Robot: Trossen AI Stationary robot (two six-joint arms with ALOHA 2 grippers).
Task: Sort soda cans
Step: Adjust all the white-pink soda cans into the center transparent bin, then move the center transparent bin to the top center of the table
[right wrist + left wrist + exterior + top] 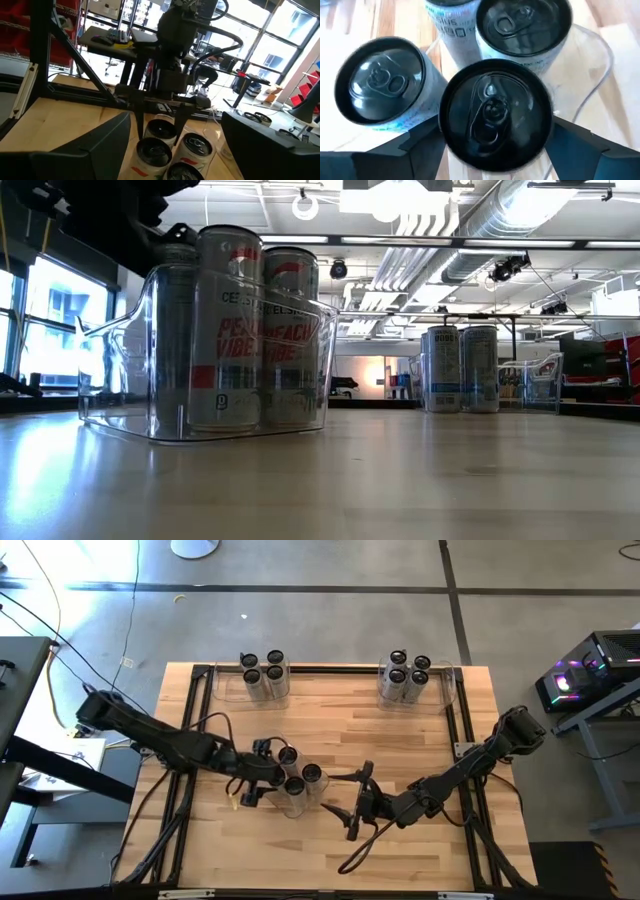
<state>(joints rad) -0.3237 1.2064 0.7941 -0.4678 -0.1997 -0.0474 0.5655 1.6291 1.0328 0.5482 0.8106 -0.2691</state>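
Note:
Four soda cans with dark tops stand in a clear bin [300, 802] at the table's middle; three of them show from above [311, 775]. My left gripper [268, 772] hangs over the fourth can [495, 117] and is shut on it, covering it in the high view. My right gripper [352, 802] is open just right of the bin, pointing at the cans and touching nothing. Its wide-spread fingers [100, 145] frame the cans in its wrist view. In the low view the bin's cans [228, 330] stand upright. My left gripper pinches the soda can by its upper wall just below the rim [442, 135], one finger [415, 147] on each side. The fingers come from above, pointing down. The can stays upright among the other three in the bin; whether its bottom is off the bin floor, I cannot tell.
Two more clear bins sit along the far edge, the left one [228, 690] and the right one [445, 690], each holding several cans. Black frame rails [190, 740] run along the table's sides and far edge. Bare wood lies between the middle bin and the far bins.

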